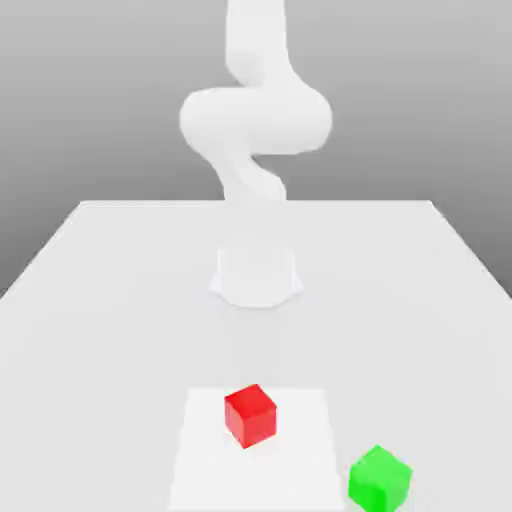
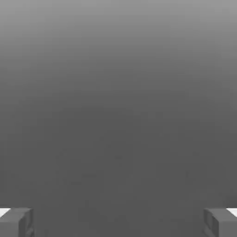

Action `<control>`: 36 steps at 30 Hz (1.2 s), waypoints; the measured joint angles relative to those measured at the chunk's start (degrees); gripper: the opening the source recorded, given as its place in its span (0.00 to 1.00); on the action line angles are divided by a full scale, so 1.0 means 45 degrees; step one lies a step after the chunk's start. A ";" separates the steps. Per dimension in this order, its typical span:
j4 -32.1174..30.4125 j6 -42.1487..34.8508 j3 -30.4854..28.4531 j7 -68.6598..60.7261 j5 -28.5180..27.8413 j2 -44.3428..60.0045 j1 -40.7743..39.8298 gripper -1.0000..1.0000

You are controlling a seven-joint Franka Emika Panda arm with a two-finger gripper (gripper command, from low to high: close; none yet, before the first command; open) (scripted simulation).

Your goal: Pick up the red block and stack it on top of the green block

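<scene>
Gaping wide, fingers (image 2: 16,222) apparently nowhere near the red block (image 1: 250,414).

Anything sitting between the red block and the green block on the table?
Nothing visible. The red block rests on a paler square patch of the table; the green block sits apart, toward the exterior view's right and nearer the camera, with bare surface between them.

White table (image 1: 110,300) under a plain grey backdrop (image 1: 90,100); a paler square patch (image 1: 200,470) lies on its near part, at the centre
</scene>
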 joint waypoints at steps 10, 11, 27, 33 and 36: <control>-0.2918 0.2937 -0.1147 -0.3474 -0.0044 0.4817 0.1012 0.50; -0.3202 0.3223 -0.1229 -0.3828 -0.0026 0.5286 0.1082 0.50; -0.5134 0.8100 -0.0462 -0.7447 0.1058 1.2119 0.0469 0.00; -0.5129 0.8123 -0.0420 -0.7437 0.1047 1.2163 0.0428 0.00; -0.5291 0.7190 -0.0677 -0.7123 0.0613 1.1061 0.0580 0.00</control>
